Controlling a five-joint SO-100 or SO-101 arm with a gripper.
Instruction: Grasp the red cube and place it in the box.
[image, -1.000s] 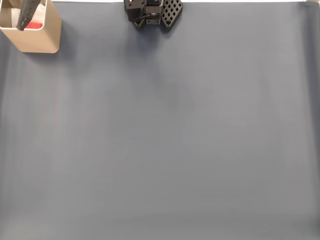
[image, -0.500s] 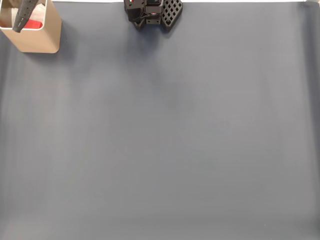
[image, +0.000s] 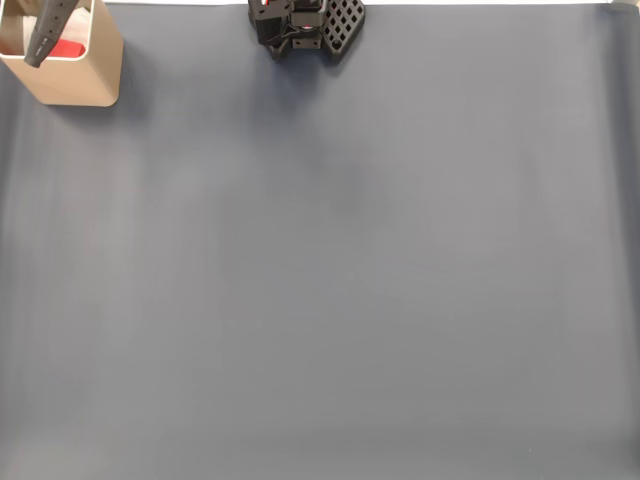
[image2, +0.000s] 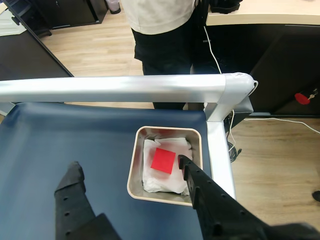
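The red cube lies on white padding inside the tan box, free of the gripper. In the fixed view the box stands at the mat's top left corner, and the red cube shows inside it. In the wrist view my gripper is open above the box. One finger reaches over the box's right side. The other finger hangs over the mat to the left of the box. In the fixed view a dark finger crosses the box opening.
The blue mat covers the table. The arm's black base sits at the top edge. In the wrist view a silver rail borders the table just beyond the box, and a person stands behind it.
The finger over the box has shifted slightly toward the lower left in the fixed view. The red cube stays in the box.
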